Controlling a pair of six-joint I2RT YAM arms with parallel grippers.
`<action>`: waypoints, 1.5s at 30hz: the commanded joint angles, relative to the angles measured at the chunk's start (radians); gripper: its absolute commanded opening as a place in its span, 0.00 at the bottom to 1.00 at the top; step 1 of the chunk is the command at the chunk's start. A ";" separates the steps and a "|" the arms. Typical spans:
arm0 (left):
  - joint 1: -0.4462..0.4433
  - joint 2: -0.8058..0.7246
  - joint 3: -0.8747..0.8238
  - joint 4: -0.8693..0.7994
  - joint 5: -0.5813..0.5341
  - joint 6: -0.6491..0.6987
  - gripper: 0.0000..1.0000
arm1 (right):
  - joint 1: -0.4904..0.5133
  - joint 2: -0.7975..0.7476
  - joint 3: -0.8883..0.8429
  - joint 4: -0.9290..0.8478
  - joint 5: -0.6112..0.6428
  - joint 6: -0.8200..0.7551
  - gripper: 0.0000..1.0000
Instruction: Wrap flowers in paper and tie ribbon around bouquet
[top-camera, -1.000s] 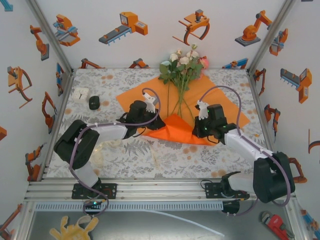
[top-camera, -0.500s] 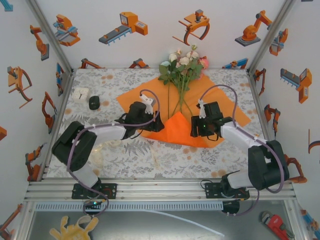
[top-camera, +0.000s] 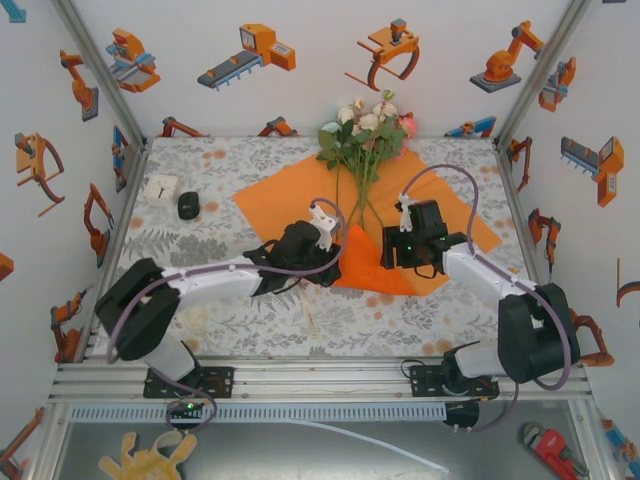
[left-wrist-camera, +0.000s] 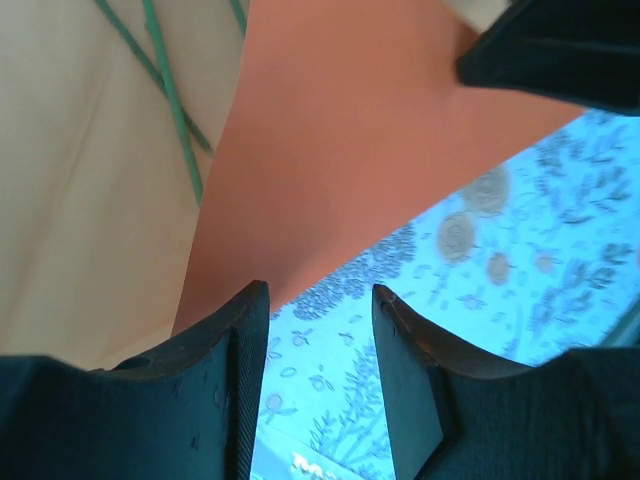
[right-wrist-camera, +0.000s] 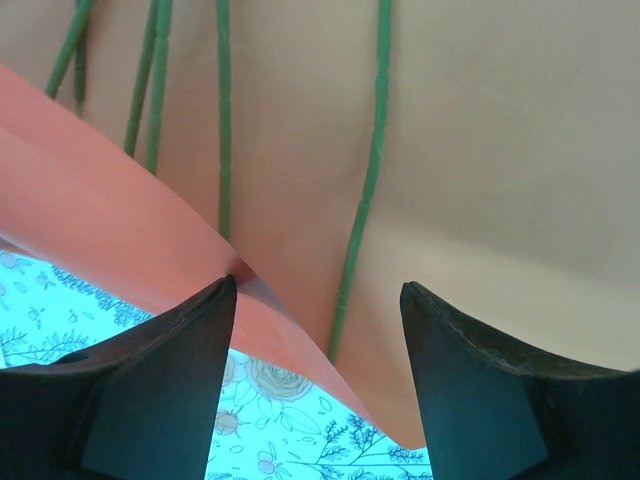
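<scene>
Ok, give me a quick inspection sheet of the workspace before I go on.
Surface: table under a floral cloth, lying flat.
Job's things: paper spread out, near corner folded up over the stems; flowers lying on it, blooms toward the far wall.
Clutter: white box and black object at far left.
Grippers: left gripper open, empty, at the fold's edge; right gripper open, empty, over fold and stems.
Cables: purple-grey cables looped at each wrist, no snag seen.
Surroundings: walls printed with robot arms.

Stem ends of flowers (top-camera: 362, 135) seemingly beneath folded paper (top-camera: 290, 195)
</scene>
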 joint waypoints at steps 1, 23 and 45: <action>0.016 0.087 0.058 0.068 0.004 0.020 0.46 | -0.006 0.010 0.011 0.014 0.045 0.021 0.62; 0.119 0.197 -0.024 0.221 0.021 -0.136 0.41 | 0.219 -0.090 -0.161 0.221 -0.001 0.872 0.55; 0.119 -0.181 -0.146 0.110 0.012 -0.021 0.47 | 0.028 -0.149 -0.321 0.038 0.155 0.775 0.51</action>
